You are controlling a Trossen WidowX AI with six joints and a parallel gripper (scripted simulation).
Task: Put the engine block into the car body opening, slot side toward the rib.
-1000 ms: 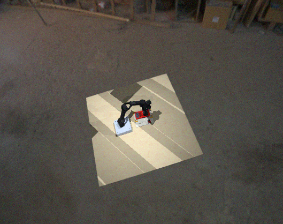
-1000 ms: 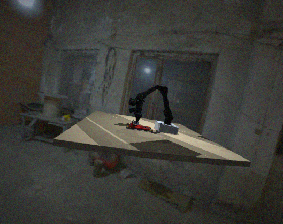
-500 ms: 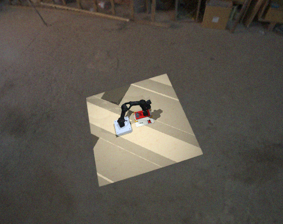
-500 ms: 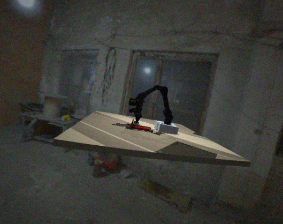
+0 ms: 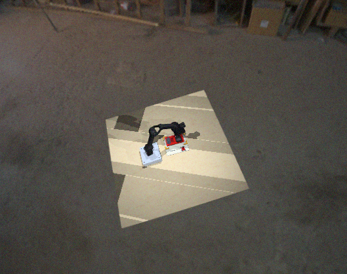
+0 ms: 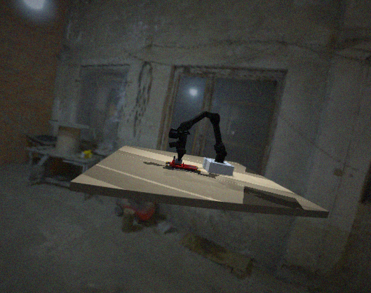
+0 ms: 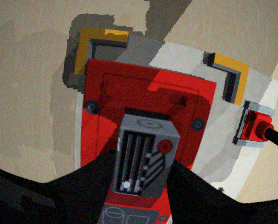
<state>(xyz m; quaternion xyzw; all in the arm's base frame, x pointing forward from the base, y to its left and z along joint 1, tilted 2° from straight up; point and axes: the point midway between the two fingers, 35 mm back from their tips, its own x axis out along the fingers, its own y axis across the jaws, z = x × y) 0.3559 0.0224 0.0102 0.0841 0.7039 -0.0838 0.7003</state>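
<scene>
My gripper (image 5: 178, 137) (image 6: 179, 159) (image 7: 142, 160) is shut on the grey engine block (image 7: 150, 131), one black finger on each side of it. The block is upright over the red car body (image 5: 170, 141) (image 6: 189, 167) (image 7: 140, 75); its dark slots and a round red spot face the camera in the wrist view. A thin dark strip of the opening shows at the block's far edge. The rest of the opening and the rib are hidden, so I cannot tell how deep the block sits. The body lies flat between yellow corner brackets.
A white board (image 5: 172, 152) (image 7: 225, 165) lies under the body. Yellow corner brackets (image 7: 81, 52) (image 7: 241, 75) stand at its far corners. A red part with a black rod (image 5: 183, 149) (image 7: 257, 125) sits in a grey holder at the right. The arm's white base (image 5: 155, 158) (image 6: 218, 169) is close by.
</scene>
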